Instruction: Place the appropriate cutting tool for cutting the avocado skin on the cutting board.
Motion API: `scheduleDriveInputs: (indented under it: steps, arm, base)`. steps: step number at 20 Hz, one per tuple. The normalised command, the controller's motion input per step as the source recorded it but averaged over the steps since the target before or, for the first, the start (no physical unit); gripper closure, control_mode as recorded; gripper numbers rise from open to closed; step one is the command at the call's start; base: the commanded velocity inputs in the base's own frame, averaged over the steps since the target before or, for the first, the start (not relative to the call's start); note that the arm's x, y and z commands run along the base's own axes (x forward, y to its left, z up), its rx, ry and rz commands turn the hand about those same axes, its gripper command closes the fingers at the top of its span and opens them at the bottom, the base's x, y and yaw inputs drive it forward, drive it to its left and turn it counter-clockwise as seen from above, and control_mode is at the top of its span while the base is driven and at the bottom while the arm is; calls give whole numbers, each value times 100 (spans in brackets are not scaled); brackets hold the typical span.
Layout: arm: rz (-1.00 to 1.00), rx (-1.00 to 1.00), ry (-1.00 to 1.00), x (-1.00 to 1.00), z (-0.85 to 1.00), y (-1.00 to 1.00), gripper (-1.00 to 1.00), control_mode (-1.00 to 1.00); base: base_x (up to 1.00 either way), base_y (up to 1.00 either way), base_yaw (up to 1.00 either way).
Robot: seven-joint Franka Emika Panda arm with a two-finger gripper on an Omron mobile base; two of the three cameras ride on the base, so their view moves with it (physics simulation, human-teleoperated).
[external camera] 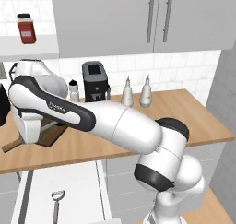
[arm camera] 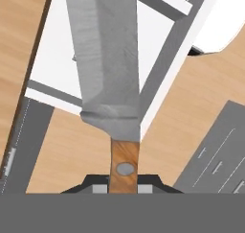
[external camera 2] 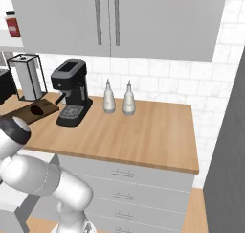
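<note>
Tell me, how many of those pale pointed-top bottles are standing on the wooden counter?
2: the left bottle and the right bottle stand side by side at the back of the counter, right of the coffee machine. The arm may hide others.

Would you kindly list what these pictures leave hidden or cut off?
- Cutting board: left base view, mostly behind the arm.
- Knife blade tip: hand view, cut by the top edge.
- Gripper fingers: hand view, barely visible beside the handle.
- Avocado: right base view, too small for detail.

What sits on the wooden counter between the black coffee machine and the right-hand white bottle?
In the right base view, the other white bottle stands between the black coffee machine and the right-hand white bottle.
</note>
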Motion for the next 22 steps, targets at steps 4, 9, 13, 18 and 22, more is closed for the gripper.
scheduleDriveInputs:
  steps: [4, 9, 13, 18, 22]
  arm:
    - [-3, 0, 0, 90, -8, 7, 100, -100]
    - [0, -1, 0, 78, -8, 0, 100, -100]
    - [0, -5, 0, 59, -23, 0, 100, -100]
    - [0, -13, -6, 43, -44, 0, 100, -100]
    - [0, -7, -5, 39, -32, 0, 100, -100]
  base:
    - [0, 0, 0]
    - [0, 0, 0]
    - [0, 0, 0]
    - [0, 0, 0]
    - [0, 0, 0]
